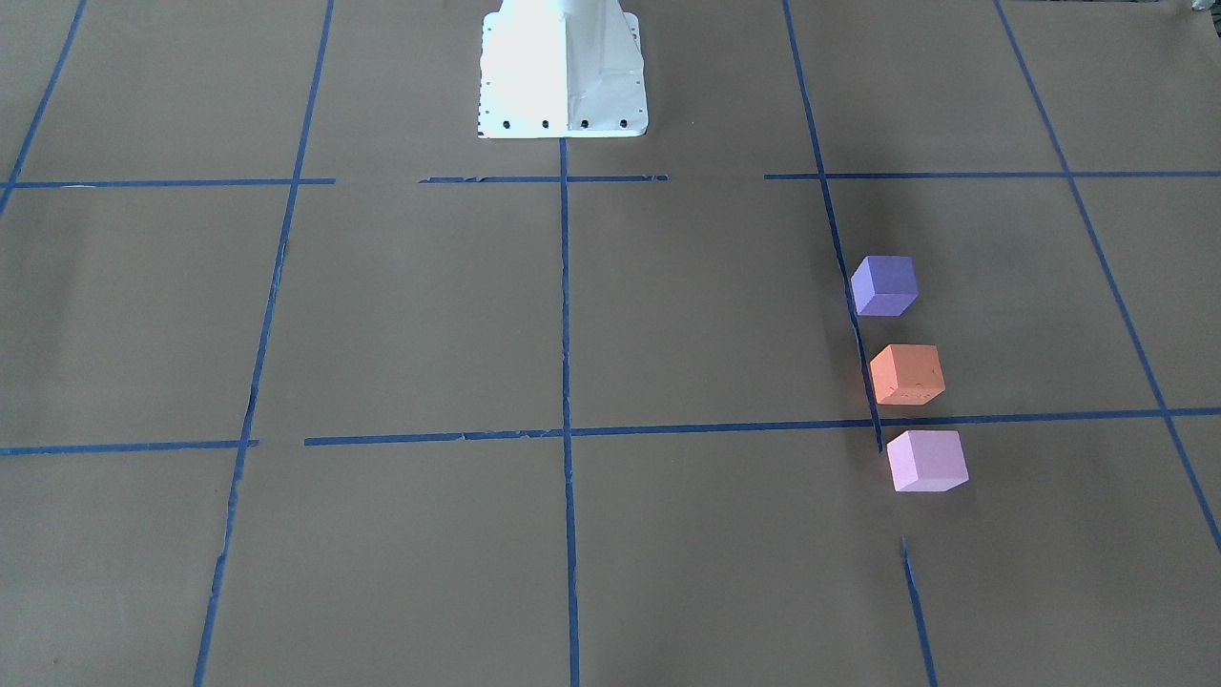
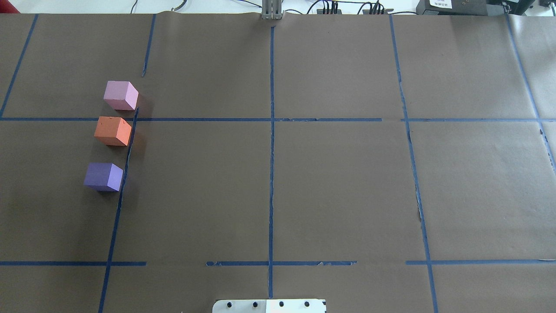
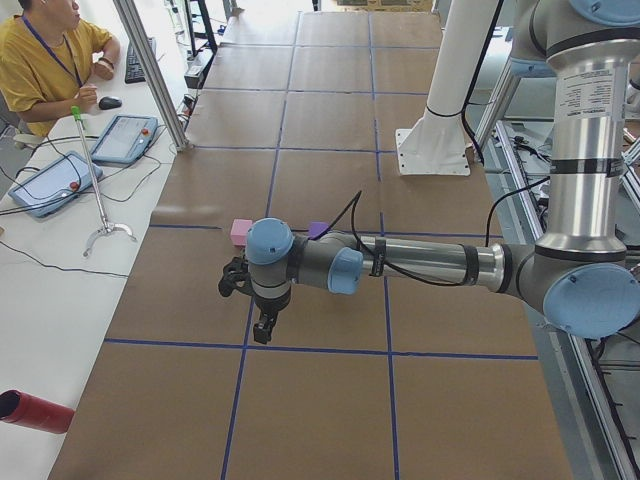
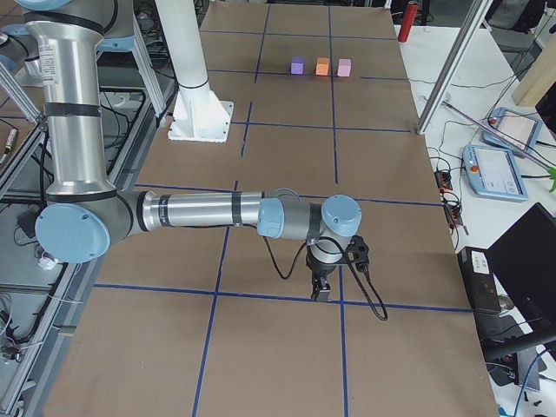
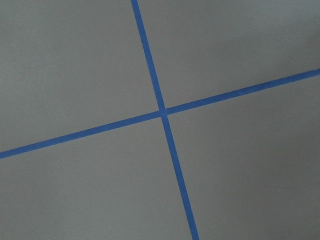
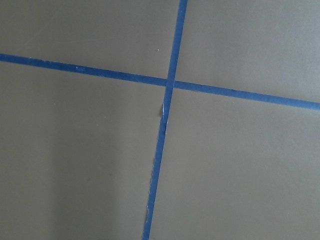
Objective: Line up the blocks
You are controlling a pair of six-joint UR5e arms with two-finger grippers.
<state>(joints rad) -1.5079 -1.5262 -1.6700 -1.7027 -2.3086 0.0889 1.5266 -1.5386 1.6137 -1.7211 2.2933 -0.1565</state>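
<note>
On the left half of the table (image 2: 339,187), as I watch from the overhead feed, the three blocks stand in a row that runs away from the robot, just to the left of a long strip of blue tape (image 2: 116,217). The violet block (image 2: 103,176) is nearest the robot, the orange block (image 2: 113,131) is in the middle, and the pink-lilac block (image 2: 120,95) is farthest out, just past a cross strip of tape. None of them touch. The gap between violet and orange looks a little wider than the gap between orange and pink-lilac. All three sit flat on the brown paper, each turned slightly against the tape grid.

The left gripper (image 3: 263,330) I get only from the side camera at the table's left end. It points down over the paper on a stretched-out arm, near that end and well apart from the blocks. I cannot tell how its jaws stand. Its wrist feed gives me only paper and a tape crossing.

Near the bottom centre of the overhead feed is the white base plate (image 2: 269,305).

The right gripper (image 4: 321,291) likewise points down over the table's far right end, well above the paper, seen only from the side. I cannot tell its jaws either.
</note>
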